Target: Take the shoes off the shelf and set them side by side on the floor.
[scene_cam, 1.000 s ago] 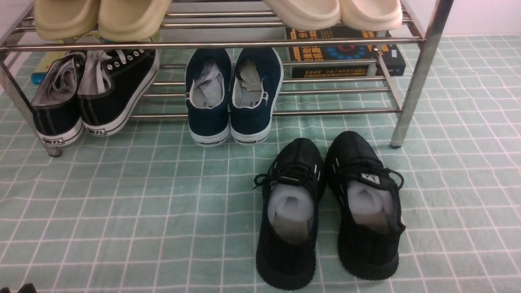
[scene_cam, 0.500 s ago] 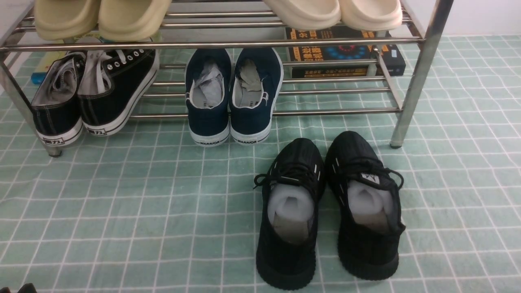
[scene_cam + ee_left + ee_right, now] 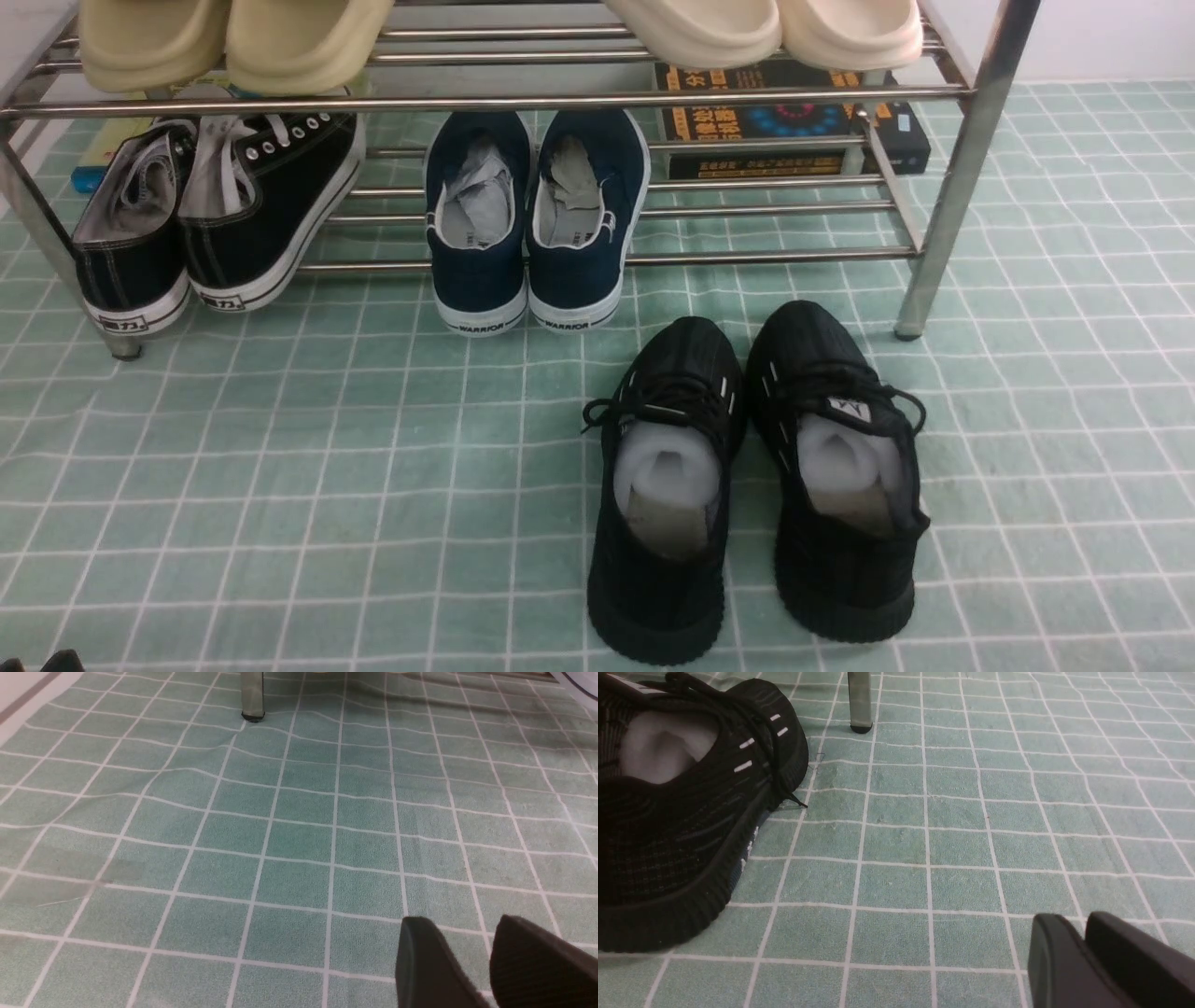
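Observation:
Both black knit shoes stand side by side on the teal grid floor (image 3: 280, 467), toes toward the shelf (image 3: 962, 168): one shoe (image 3: 681, 369) on the left, the other shoe (image 3: 822, 359) on the right, grey-white stuffing showing in each. In the right wrist view the nearer shoe (image 3: 691, 826) lies apart from my right gripper (image 3: 1078, 919), whose fingers are together and hold nothing. My left gripper (image 3: 462, 924) hovers over bare floor (image 3: 280, 835), fingers apart and empty. Neither gripper shows clearly in the front view.
Navy white-soled sneakers (image 3: 532, 233) and black canvas sneakers (image 3: 215, 215) sit on the lower tier. Beige slippers (image 3: 233, 42) and cream slippers (image 3: 766, 28) rest on the upper tier. A dark box (image 3: 794, 121) lies behind. A chrome leg (image 3: 860, 700) stands just beyond the nearer shoe.

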Tool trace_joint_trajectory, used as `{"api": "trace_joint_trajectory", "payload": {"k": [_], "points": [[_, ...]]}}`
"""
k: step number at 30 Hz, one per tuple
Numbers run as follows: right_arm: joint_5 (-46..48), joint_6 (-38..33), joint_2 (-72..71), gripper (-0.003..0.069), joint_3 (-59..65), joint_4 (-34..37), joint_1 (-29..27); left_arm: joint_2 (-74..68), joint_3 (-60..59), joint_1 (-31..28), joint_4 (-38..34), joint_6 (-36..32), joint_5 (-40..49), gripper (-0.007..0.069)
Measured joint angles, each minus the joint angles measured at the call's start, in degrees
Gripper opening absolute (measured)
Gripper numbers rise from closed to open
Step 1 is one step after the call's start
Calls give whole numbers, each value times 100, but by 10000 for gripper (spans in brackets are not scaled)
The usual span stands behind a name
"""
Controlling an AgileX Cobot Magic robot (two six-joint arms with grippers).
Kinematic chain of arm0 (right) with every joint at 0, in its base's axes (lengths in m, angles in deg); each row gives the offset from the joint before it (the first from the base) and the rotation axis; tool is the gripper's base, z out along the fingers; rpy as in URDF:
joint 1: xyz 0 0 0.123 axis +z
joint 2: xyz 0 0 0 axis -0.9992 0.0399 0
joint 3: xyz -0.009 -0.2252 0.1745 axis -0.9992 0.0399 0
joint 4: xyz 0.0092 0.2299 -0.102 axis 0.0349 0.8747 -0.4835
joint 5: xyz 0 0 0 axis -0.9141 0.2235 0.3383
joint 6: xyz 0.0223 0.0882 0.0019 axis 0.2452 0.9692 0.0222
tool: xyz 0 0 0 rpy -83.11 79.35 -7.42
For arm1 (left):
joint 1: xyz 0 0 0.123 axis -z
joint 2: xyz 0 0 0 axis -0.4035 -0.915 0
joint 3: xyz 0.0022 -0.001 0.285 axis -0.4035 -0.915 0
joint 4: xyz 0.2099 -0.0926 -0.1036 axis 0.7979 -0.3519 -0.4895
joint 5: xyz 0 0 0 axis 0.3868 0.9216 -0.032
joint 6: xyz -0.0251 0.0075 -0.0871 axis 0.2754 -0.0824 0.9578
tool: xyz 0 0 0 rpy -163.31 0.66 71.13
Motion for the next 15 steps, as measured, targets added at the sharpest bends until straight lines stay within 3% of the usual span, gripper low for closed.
{"api": "trace_joint_trajectory", "payload": {"k": [15], "points": [[0,0,0,136,0,0,0,0,0,0,0,0,0,242]]}}
